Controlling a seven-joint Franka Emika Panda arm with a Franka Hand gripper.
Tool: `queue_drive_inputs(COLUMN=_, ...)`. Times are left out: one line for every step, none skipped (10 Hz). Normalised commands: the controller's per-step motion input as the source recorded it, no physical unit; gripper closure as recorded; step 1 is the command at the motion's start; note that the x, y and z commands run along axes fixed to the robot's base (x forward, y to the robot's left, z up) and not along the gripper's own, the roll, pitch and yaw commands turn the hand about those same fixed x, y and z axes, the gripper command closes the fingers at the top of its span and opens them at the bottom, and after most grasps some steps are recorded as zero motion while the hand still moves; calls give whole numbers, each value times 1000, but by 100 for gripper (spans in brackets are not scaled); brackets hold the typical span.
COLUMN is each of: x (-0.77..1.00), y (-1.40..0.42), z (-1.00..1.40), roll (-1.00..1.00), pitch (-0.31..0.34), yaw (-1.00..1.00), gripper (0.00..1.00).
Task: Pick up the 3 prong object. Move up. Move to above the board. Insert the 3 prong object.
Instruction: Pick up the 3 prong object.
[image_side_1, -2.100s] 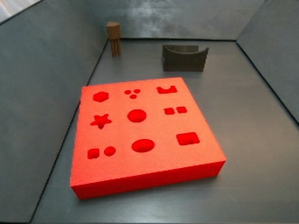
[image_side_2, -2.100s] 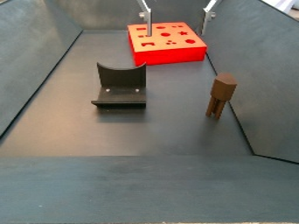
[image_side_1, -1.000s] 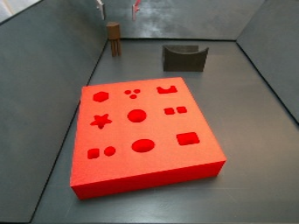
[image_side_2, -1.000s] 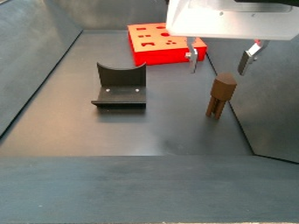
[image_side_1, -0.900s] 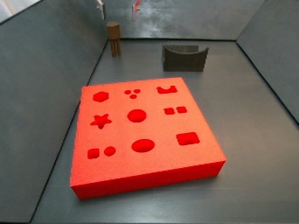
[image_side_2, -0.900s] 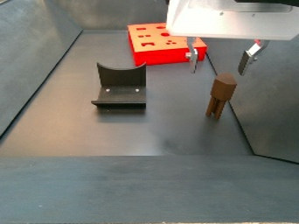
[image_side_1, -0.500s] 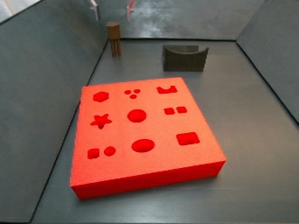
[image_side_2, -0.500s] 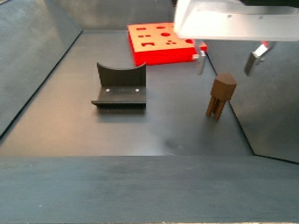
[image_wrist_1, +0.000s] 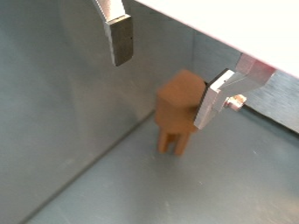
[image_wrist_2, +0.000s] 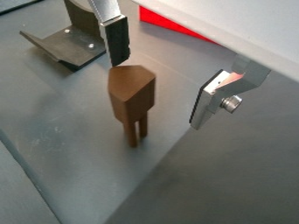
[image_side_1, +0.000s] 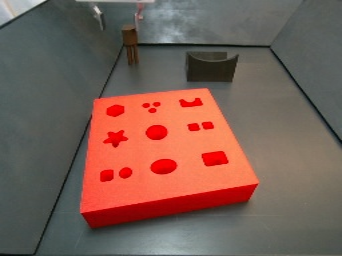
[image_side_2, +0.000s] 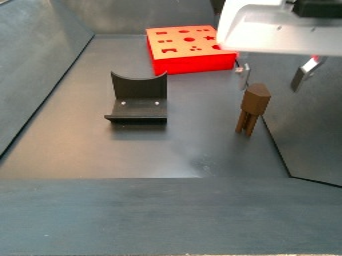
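- I am holding the gripper (image_wrist_2: 163, 70) above the 3 prong object (image_wrist_2: 131, 101), and its jaws are standing spread apart with nothing clamped between them.
- In both wrist views the fingers (image_wrist_1: 121, 39) are sitting on either side of the brown block's top; in a wrist view one silver plate (image_wrist_1: 216, 98) is looking very close to the block's side, but I cannot tell whether it is touching.
- The 3 prong object (image_side_2: 253, 107) is standing upright on the grey floor directly under the gripper (image_side_2: 274, 70), prongs down, close to the side wall.
- In a side view I am seeing only the lowest part of the gripper (image_side_1: 115, 14) at the frame's upper edge, with the 3 prong object (image_side_1: 130, 43) just below it.
- The board (image_side_1: 163, 153) is lying flat on the floor well away from the gripper, its cut-outs facing up and empty.
- The fixture (image_side_2: 135, 99) is sitting on the floor off to the gripper's side, between the brown block and the opposite wall, apart from both the block and the board (image_side_2: 189, 48).
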Motion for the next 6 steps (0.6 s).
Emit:
queue_drive_inputs(x=471, y=174, z=-191, roll=0, pitch=-80, yaw=-151, gripper=0)
queue_drive_inputs(x=246, y=103, z=-369, roll=3, pitch=-101, yaw=-83, gripper=0)
queue_drive_inputs(x=0, y=0, z=-677, roll=103, pitch=-160, yaw=-17, gripper=0)
queue_drive_inputs(x=0, y=0, z=-166, roll=0, pitch=-120, yaw=-26, gripper=0)
queue_drive_inputs(x=0, y=0, z=0, roll=0, pitch=0, yaw=0, gripper=0)
queue_drive_inputs(x=0, y=0, z=0, roll=0, pitch=0, yaw=0, gripper=100)
